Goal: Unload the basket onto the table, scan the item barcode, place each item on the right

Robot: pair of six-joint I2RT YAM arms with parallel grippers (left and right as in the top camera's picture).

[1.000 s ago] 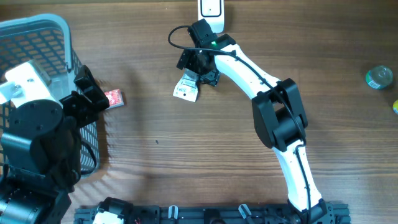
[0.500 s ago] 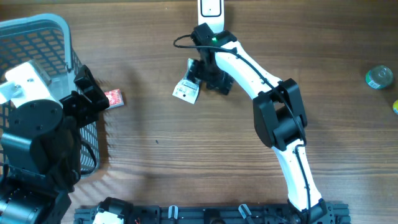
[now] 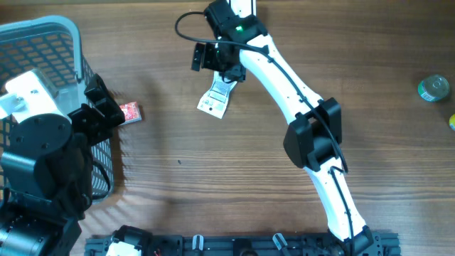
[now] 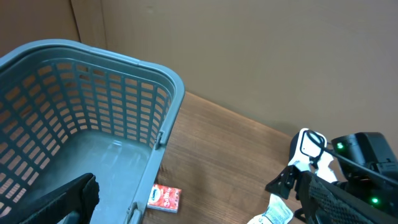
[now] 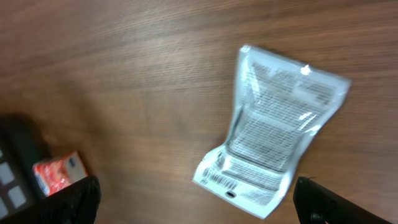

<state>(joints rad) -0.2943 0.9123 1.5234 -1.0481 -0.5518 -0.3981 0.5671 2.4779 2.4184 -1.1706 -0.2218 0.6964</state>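
Packet (image 3: 215, 99) lay flat on the bench (image 3: 213, 178) near the scanner (image 3: 242, 8), its barcode (image 5: 221, 177) end farther off, while the right end effector (image 3: 217, 64) hung above it, spread wide and empty, so a sound pickup meant pinching a plain edge and leaving the barcode uncovered.

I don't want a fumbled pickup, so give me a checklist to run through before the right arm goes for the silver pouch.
1. Right gripper open and empty: ok.
2. Pouch lying flat on the table, touched by neither arm: ok.
3. Barcode strip facing up: ok.
4. Scanner clear of the arm: cannot tell, the arm overlaps it in the overhead view.
5. Left gripper open, beside the basket, away from the pouch: ok.
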